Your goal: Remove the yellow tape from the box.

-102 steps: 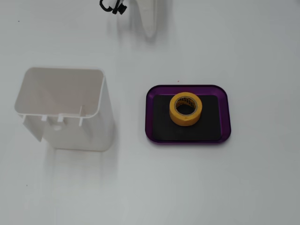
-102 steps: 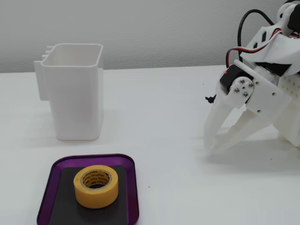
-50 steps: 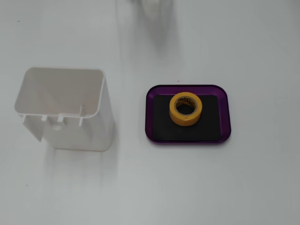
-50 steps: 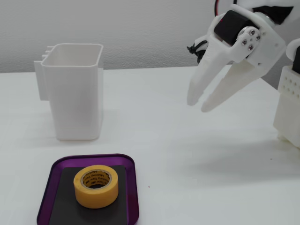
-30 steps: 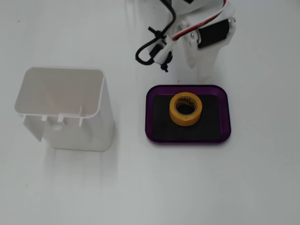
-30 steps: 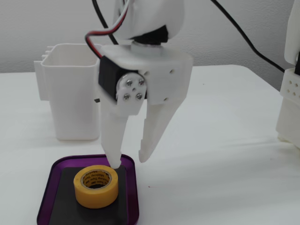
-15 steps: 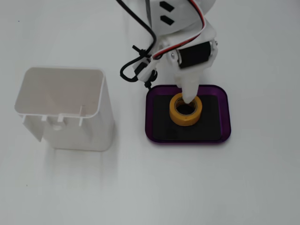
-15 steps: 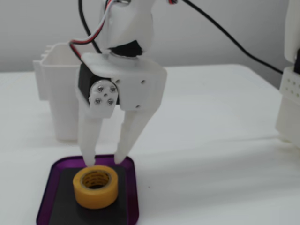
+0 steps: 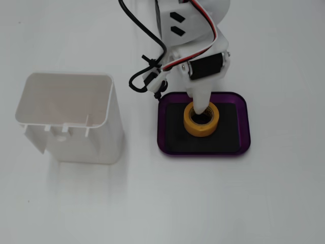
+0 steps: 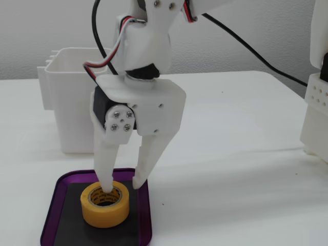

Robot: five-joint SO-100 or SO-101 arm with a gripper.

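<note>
The yellow tape (image 9: 195,129) lies flat on the black floor of the purple box (image 9: 244,105), toward its far side in a fixed view. It also shows in the other fixed view, tape (image 10: 102,213) in box (image 10: 49,219). My gripper (image 10: 122,188) comes down from above and is open. One finger's tip is inside the roll's core hole. The other finger's tip is just outside the roll's wall, so the jaws straddle the wall. From above, the gripper (image 9: 200,105) covers part of the roll's far edge. The roll rests on the floor.
A tall white plastic bin (image 9: 66,117) stands on the white table left of the box; in the other fixed view the bin (image 10: 66,102) is behind it. Black and red-white cables (image 9: 147,66) hang off the arm. A white structure (image 10: 315,118) stands at the right edge.
</note>
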